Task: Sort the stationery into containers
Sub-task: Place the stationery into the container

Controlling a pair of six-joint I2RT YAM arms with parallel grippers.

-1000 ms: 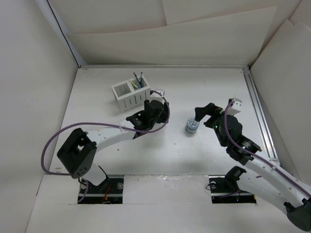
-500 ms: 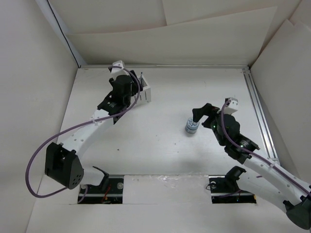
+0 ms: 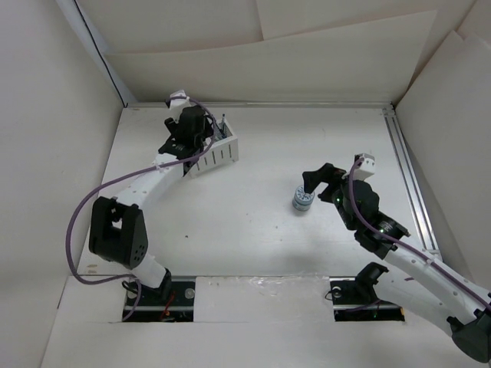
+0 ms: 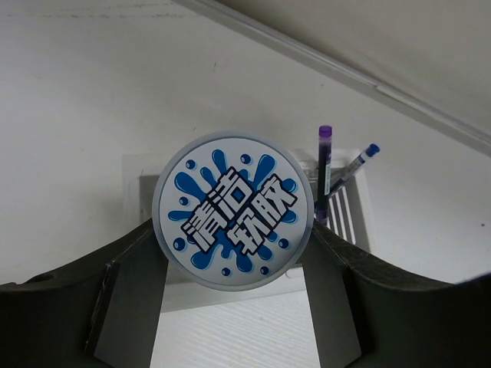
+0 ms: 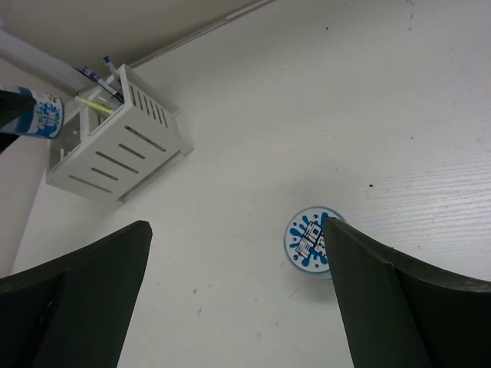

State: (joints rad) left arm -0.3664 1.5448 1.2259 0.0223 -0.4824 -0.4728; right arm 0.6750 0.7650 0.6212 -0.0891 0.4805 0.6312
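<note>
My left gripper [image 3: 190, 136] is shut on a round blue-and-white tub and holds it above the white slatted organizer [image 3: 219, 153] at the far left. In the left wrist view the tub fills the gap between my fingers and the organizer [image 4: 349, 218] lies under it. A purple pen [image 4: 324, 165] and a blue pen [image 4: 350, 169] stand in the organizer. A second tub [image 3: 302, 199] stands on the table mid-right. My right gripper [image 3: 316, 182] is open well above the table. In the right wrist view that tub [image 5: 309, 238] sits by my right finger [image 5: 399, 299].
The white table [image 3: 253, 238] is walled by white boards on three sides. A metal rail [image 3: 406, 169] runs along the right edge. From the right wrist view the organizer [image 5: 115, 149] shows at upper left, with pens and a yellow-green pencil [image 5: 96, 105] in it.
My left arm has swung from the table's middle to the far left with the tub, and now hangs over the organizer. My right gripper has barely moved.
</note>
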